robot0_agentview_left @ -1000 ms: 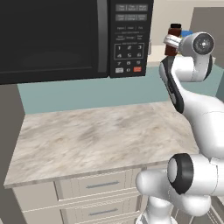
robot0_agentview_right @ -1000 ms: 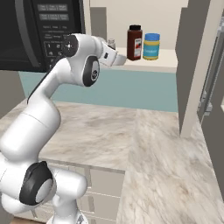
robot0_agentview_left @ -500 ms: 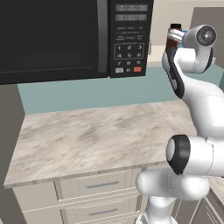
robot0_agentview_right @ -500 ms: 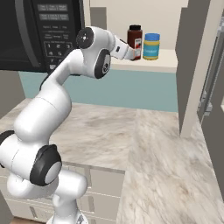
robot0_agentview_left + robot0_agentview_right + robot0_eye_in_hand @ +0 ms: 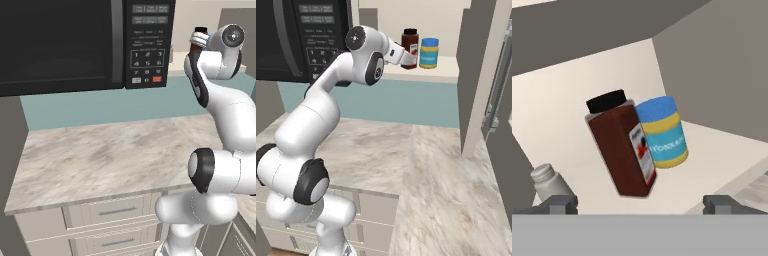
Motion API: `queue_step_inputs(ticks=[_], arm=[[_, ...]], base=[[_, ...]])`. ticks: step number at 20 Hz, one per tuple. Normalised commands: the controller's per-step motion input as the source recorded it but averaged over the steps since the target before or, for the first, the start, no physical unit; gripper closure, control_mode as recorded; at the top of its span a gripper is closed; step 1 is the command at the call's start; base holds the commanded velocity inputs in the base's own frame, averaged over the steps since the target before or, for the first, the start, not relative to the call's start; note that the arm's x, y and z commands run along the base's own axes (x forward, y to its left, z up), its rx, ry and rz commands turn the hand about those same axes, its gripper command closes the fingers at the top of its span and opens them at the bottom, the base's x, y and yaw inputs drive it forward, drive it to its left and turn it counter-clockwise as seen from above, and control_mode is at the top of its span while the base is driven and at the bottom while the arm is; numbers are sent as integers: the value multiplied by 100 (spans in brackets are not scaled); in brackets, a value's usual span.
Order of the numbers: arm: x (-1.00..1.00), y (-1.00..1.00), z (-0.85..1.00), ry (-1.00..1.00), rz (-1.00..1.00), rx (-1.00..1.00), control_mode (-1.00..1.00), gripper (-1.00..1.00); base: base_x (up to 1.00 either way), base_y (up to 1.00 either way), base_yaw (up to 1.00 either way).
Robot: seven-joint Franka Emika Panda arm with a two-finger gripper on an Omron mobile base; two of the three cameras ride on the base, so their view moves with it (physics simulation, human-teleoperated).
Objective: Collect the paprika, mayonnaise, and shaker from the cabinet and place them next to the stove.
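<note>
- Paprika (image 5: 623, 150) sits dead ahead of you in the hand view, a dark red bottle with a black cap, leaning over because the camera is rolled.
- Your gripper (image 5: 639, 204) has its jaws spread wide and nothing between them; the two dark fingertips (image 5: 558, 204) stand far apart at the bottom of that view, with the bottle framed above the gap and not touched.
- You find the mayonnaise (image 5: 662, 132), blue-lidded with a yellow band, at about 2 o'clock from the bottle and tucked just behind it; whether the two touch you cannot tell.
- You see the shaker (image 5: 549, 184), pale grey with a narrower top, at about 8 o'clock from the bottle, near the left fingertip and partly cut off behind it.
- All three stand on the flat beige shelf of the cabinet (image 5: 722, 150).
- From the right base view, your arm reaches up and forward to the shelf (image 5: 441, 74), with the hand just in front of the bottle at its 9 o'clock and the blue-lidded jar at the bottle's 3 o'clock.
- You have the black microwave (image 5: 75, 45) hanging at 9 o'clock of the hand in the left base view, and the marbled counter (image 5: 110, 155) lies below it.
</note>
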Motion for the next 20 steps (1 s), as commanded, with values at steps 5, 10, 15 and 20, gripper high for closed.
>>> queue_step_inputs(ticks=[5, 10, 15, 20], arm=[[15, 6, 2, 5, -4, 0, -100, -100], [23, 12, 5, 6, -4, 0, -100, -100], [24, 10, 5, 5, -3, 0, -100, -100], [23, 3, 11, 3, -3, 0, -100, -100]], base=[[0, 0, 0], [0, 0, 0], [0, 0, 0], [0, 0, 0]])
